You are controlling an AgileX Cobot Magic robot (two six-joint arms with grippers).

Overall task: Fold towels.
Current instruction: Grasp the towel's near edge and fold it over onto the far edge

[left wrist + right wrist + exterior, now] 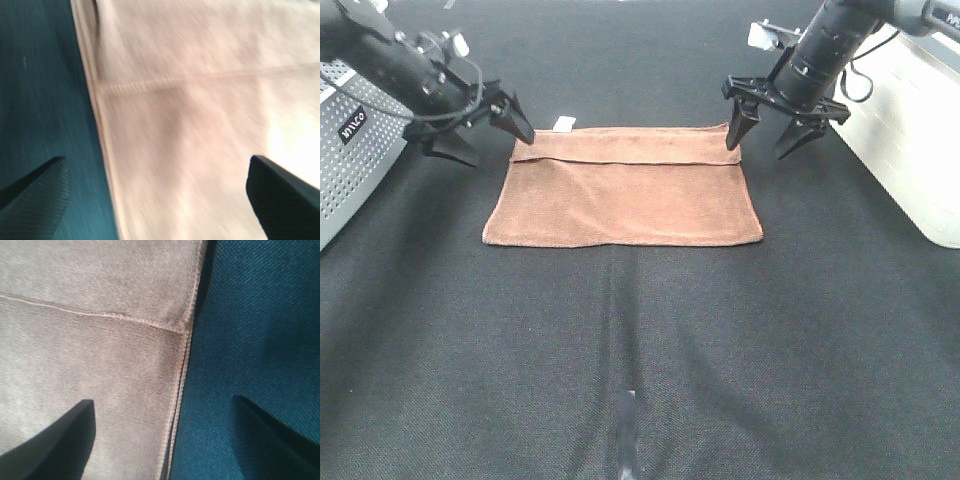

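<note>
One reddish-brown towel lay flat on the dark desk in the high view, with a narrow flap folded over along its far edge. The left hand stood at the towel's far left corner and the right hand at its far right corner. Each had its fingers spread wide and gripped nothing. A small white tag stuck out by the far left corner, with no writing that could be made out. A label on the grey perforated box at the left carried white letters too small to read surely.

The left wrist view was blurred. One finger hung over the desk and the other over the towel, whose side edge ran between them.

The right wrist view showed the same straddle: one finger over the towel, the other over the desk, and the stitched hem between.
</note>
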